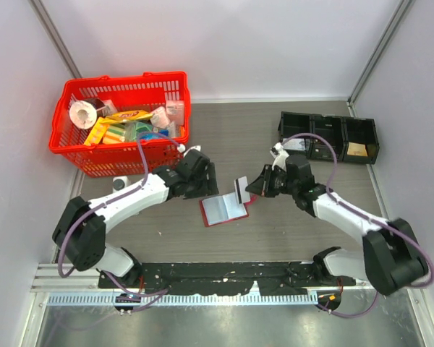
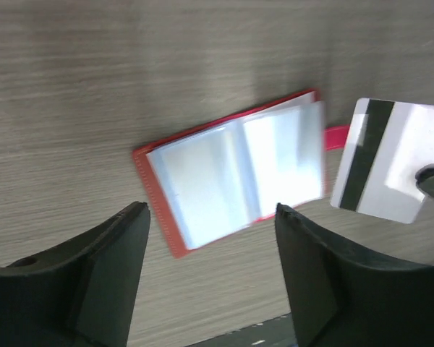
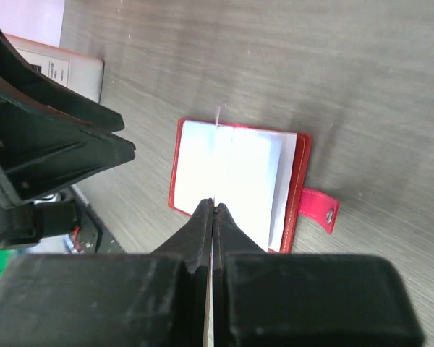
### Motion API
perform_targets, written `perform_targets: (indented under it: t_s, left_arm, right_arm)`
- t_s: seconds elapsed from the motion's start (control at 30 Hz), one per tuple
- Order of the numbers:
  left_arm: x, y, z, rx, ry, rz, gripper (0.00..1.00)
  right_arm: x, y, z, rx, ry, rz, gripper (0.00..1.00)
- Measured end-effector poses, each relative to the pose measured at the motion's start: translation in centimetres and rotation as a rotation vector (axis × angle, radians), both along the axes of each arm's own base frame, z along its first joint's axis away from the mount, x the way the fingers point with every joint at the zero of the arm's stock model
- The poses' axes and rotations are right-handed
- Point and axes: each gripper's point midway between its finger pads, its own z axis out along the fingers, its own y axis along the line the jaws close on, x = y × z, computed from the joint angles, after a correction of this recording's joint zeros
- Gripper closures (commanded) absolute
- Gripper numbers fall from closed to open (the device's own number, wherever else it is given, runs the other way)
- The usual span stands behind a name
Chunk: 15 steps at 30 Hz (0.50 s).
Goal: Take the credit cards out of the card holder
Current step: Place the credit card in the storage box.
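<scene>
- Contact is made by the right gripper (image 3: 213, 214) with one credit card (image 2: 390, 155). The gripper is clamped tight on the card's edge, and the pale, dark-striped card is held upright, off the surface (image 1: 289, 144).
- Just below that grip, slightly toward the left arm, the card holder (image 1: 223, 210) is spread open and flat with its pale pockets up. Its long axis is laid roughly from arm to arm, and its snap tab (image 3: 322, 210) is pointed to the right arm's side.
- The held card is judged free of the pockets, since a narrow gap is seen between them in the left wrist view.
- The left gripper (image 2: 211, 217) is spread wide apart above the card holder. Nothing is held or touched by it.
- Whether further cards are lodged in the pockets cannot be told. For another pull, the unladen left gripper is judged the better placed.
</scene>
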Motion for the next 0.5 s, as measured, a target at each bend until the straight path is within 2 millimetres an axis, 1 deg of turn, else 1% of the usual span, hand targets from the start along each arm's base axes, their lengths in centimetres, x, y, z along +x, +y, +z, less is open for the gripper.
perform_targets:
  t_s: [0.07,0.1,0.17,0.23,0.3,0.4,0.5]
  left_arm:
    - [0.7,-0.7,2.2,-0.036,-0.033,0.002,0.14]
    - [1.1,-1.1,3.5,-0.057,-0.05,0.004,0.13]
    - [1.7,-1.9,5.8,-0.105,-0.079,0.018,0.07]
    - [2.3,-2.6,8.1,-0.162,-0.096,0.035,0.04]
    - [2.6,-3.2,9.9,-0.219,-0.101,0.054,0.04]
    - [2.8,-3.9,11.6,-0.291,-0.088,0.078,0.04]
    - [2.8,-4.5,12.8,-0.348,-0.071,0.096,0.07]
  right_arm:
    - [0.3,-0.7,1.7,-0.063,-0.084,-0.012,0.99]
    - [0.3,-0.9,2.7,-0.105,-0.143,-0.021,0.99]
    - [-0.2,-0.8,5.2,-0.173,-0.277,-0.013,0.99]
    - [-0.9,-0.5,7.1,-0.242,-0.41,-0.016,0.99]
    - [-1.9,-0.1,8.5,-0.304,-0.52,-0.012,0.99]
    - [-3.0,0.3,9.6,-0.424,-0.668,-0.014,0.99]
    - [-3.3,0.0,9.5,-0.578,-0.768,-0.028,0.99]
